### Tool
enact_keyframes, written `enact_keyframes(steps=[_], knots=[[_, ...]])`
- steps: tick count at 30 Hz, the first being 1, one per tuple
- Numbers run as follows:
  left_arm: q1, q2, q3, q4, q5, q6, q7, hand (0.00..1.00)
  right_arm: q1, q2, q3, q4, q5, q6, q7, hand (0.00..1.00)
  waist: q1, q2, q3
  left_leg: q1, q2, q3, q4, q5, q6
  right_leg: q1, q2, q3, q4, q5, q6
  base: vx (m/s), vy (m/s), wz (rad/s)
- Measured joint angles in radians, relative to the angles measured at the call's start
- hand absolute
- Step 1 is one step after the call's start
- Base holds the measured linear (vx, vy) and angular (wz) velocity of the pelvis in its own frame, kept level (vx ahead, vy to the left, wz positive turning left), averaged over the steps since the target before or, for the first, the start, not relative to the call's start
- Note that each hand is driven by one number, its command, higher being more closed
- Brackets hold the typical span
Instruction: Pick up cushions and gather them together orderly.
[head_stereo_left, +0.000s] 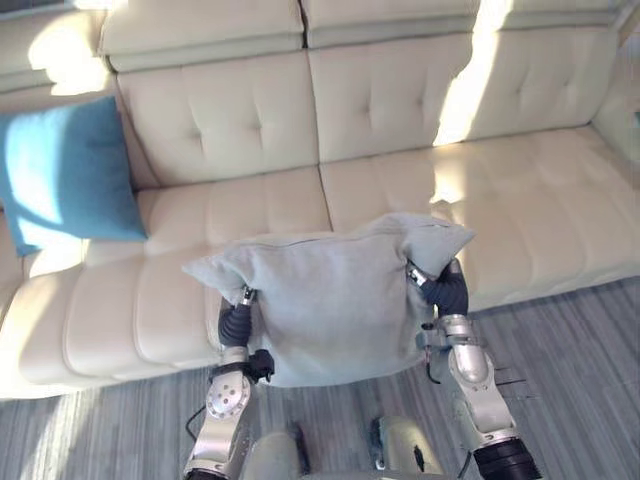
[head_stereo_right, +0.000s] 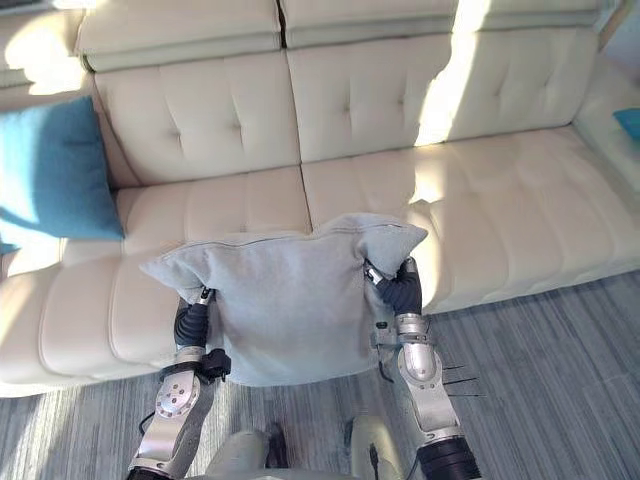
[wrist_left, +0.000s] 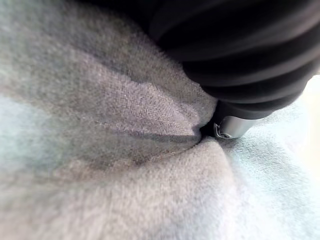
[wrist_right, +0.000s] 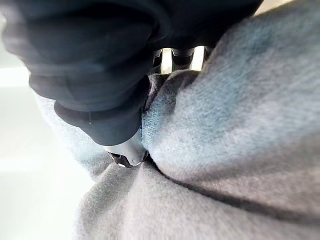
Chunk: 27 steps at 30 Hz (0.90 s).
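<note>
A grey cushion (head_stereo_left: 330, 300) hangs upright in front of the sofa's front edge, held up between my two hands. My left hand (head_stereo_left: 236, 322) grips its left side, and in the left wrist view a silver finger (wrist_left: 231, 128) presses into a fold of the grey cloth (wrist_left: 125, 150). My right hand (head_stereo_left: 447, 290) grips the right side near the top corner; its thumb (wrist_right: 125, 152) and fingers (wrist_right: 167, 60) pinch bunched cloth (wrist_right: 225, 140). A blue cushion (head_stereo_left: 70, 170) leans against the sofa back at the far left.
The cream leather sofa (head_stereo_left: 560, 200) spans the view, its seat bare in the middle and right. A corner of another blue cushion (head_stereo_right: 630, 120) shows at the far right. Grey plank floor (head_stereo_left: 580, 340) lies before the sofa.
</note>
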Motion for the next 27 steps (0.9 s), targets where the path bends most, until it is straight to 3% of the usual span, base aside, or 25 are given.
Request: enact_keyframes(steps=[1, 2, 4, 5, 6, 7, 9, 11, 12, 13, 15, 16, 17, 18, 19, 20, 21, 27], knots=[[-0.003, 0.011, 0.0, -0.002, 0.001, 0.0, 0.0, 1.0, -0.001, -0.01, 0.007, 0.0, -0.015, 0.002, 0.001, 1.0, -0.005, 0.001, -0.005, 0.014, -0.001, -0.002, -0.018, -0.007, -0.001, -0.029, 0.001, -0.012, -0.064, -0.046, -0.02, 0.16, 0.04, 0.1], [-0.005, 0.015, 0.0, -0.004, 0.001, 0.0, 0.0, 1.0, -0.002, -0.015, 0.01, -0.001, -0.017, 0.002, 0.004, 1.0, -0.006, -0.001, -0.006, 0.02, -0.002, -0.007, -0.029, -0.007, -0.002, -0.043, 0.003, -0.02, -0.12, -0.047, -0.023, 0.22, -0.003, 0.21], [-0.005, 0.024, 0.0, -0.009, 0.001, 0.001, 0.0, 1.0, -0.001, -0.023, 0.011, -0.001, -0.017, 0.007, 0.014, 1.0, -0.019, -0.007, -0.009, 0.033, -0.006, -0.04, -0.066, -0.006, -0.004, -0.058, 0.026, -0.017, -0.369, 0.013, -0.012, 0.26, -0.064, 0.49], [-0.005, 0.039, -0.01, -0.009, 0.001, 0.002, 0.0, 1.0, 0.002, -0.03, 0.011, -0.001, -0.017, 0.012, 0.015, 1.0, -0.037, -0.019, -0.016, 0.038, -0.016, -0.066, -0.076, -0.007, -0.033, -0.043, 0.032, -0.002, -0.55, 0.097, -0.016, 0.38, -0.157, 0.81], [-0.005, 0.05, -0.026, -0.006, 0.002, 0.007, 0.0, 1.0, 0.007, -0.036, 0.011, -0.001, -0.017, 0.015, 0.016, 1.0, -0.048, -0.023, -0.019, 0.052, -0.026, -0.102, -0.07, -0.018, -0.063, -0.031, 0.033, 0.028, -0.592, 0.256, -0.034, 0.4, -0.162, 0.77], [-0.006, 0.035, -0.045, 0.0, 0.002, 0.013, 0.0, 1.0, 0.011, -0.062, 0.004, 0.0, -0.017, 0.018, 0.015, 1.0, -0.047, 0.016, -0.022, 0.059, -0.002, -0.118, -0.066, -0.017, -0.08, -0.037, 0.047, 0.008, -0.552, 0.237, -0.045, 0.34, -0.12, 0.44], [-0.007, 0.035, -0.061, 0.004, 0.007, 0.013, -0.002, 1.0, 0.012, -0.066, -0.008, -0.001, -0.017, 0.03, 0.015, 1.0, -0.043, 0.032, -0.025, 0.047, 0.025, -0.145, -0.036, 0.029, -0.109, -0.035, 0.058, -0.019, -0.515, 0.185, -0.068, 0.36, -0.116, 0.26], [-0.039, 0.027, -0.061, 0.042, 0.015, 0.013, -0.023, 1.0, 0.019, -0.07, -0.024, -0.001, -0.017, 0.031, 0.016, 1.0, -0.044, 0.041, -0.026, -0.075, 0.064, -0.173, 0.219, 0.098, -0.145, 0.029, 0.072, -0.062, -0.566, 0.169, -0.092, 0.45, -0.192, 0.43], [-0.049, 0.02, -0.061, 0.067, 0.016, 0.013, -0.031, 1.0, 0.025, -0.071, -0.033, -0.001, -0.017, 0.031, 0.016, 1.0, -0.04, 0.041, -0.024, -0.136, 0.09, -0.16, 0.352, 0.152, -0.139, 0.079, 0.073, -0.073, -0.609, 0.169, -0.094, 0.43, -0.14, 0.34], [-0.046, 0.011, -0.063, 0.084, 0.016, 0.013, -0.047, 1.0, 0.04, -0.069, -0.042, -0.003, -0.016, 0.031, 0.015, 1.0, -0.036, 0.043, -0.024, -0.178, 0.124, -0.12, 0.464, 0.132, -0.111, 0.162, 0.074, -0.084, -0.668, 0.171, -0.095, 0.34, -0.079, 0.22], [-0.042, 0.002, -0.065, 0.086, 0.016, 0.013, -0.062, 1.0, 0.045, -0.069, -0.05, -0.014, -0.016, 0.024, 0.015, 1.0, -0.028, 0.045, -0.025, -0.208, 0.132, -0.075, 0.465, 0.107, -0.071, 0.222, 0.066, -0.084, -0.718, 0.171, -0.095, 0.25, -0.001, 0.04], [-0.045, 0.001, -0.064, 0.085, 0.016, 0.012, -0.067, 1.0, 0.043, -0.07, -0.056, -0.023, -0.016, 0.019, 0.015, 1.0, -0.019, 0.051, -0.029, -0.241, 0.13, -0.057, 0.413, 0.093, -0.047, 0.233, 0.06, -0.082, -0.74, 0.173, -0.093, 0.22, 0.09, -0.14], [-0.05, 0.006, -0.064, 0.084, 0.016, 0.012, -0.068, 1.0, 0.029, -0.069, -0.056, -0.022, -0.017, 0.014, 0.014, 1.0, -0.016, 0.055, -0.031, -0.252, 0.11, -0.041, 0.223, 0.098, -0.036, 0.225, 0.05, -0.073, -0.746, 0.178, -0.083, 0.15, 0.106, -0.16], [-0.051, 0.006, -0.064, 0.084, 0.016, 0.012, -0.068, 1.0, 0.026, -0.071, -0.057, -0.022, -0.017, 0.014, 0.014, 1.0, -0.016, 0.063, -0.032, -0.248, 0.108, -0.036, 0.119, 0.142, -0.035, 0.222, 0.051, -0.073, -0.748, 0.179, -0.081, 0.17, 0.154, -0.18], [-0.05, -0.004, -0.065, 0.082, 0.017, 0.012, -0.068, 1.0, 0.027, -0.081, -0.058, -0.021, -0.018, 0.014, 0.015, 1.0, -0.017, 0.095, -0.038, -0.248, 0.119, -0.032, -0.017, 0.271, -0.051, 0.222, 0.078, -0.069, -0.761, 0.179, -0.066, 0.11, 0.133, -0.21], [-0.055, 0.005, -0.064, 0.086, 0.017, 0.014, -0.068, 1.0, 0.027, -0.071, -0.062, -0.006, -0.018, 0.02, 0.014, 1.0, -0.013, 0.087, -0.038, -0.227, 0.112, -0.03, -0.053, 0.251, -0.062, 0.222, 0.077, -0.054, -0.778, 0.185, -0.048, 0.15, 0.186, -0.14], [-0.056, 0.02, -0.064, 0.085, 0.017, 0.014, -0.068, 1.0, 0.037, -0.045, -0.071, -0.006, -0.021, 0.024, 0.015, 1.0, -0.016, 0.069, -0.039, -0.212, 0.08, -0.017, -0.103, 0.271, -0.052, 0.217, 0.05, -0.045, -0.79, 0.192, -0.039, 0.11, 0.149, -0.07], [-0.085, 0.038, -0.064, 0.062, 0.018, 0.014, -0.063, 1.0, -0.025, -0.022, -0.074, -0.006, -0.026, 0.027, 0.01, 1.0, -0.016, 0.06, -0.039, -0.161, 0.013, 0.049, -0.242, 0.319, -0.026, 0.211, 0.002, 0.013, -0.864, 0.231, -0.01, 0.04, 0.097, -0.18]])
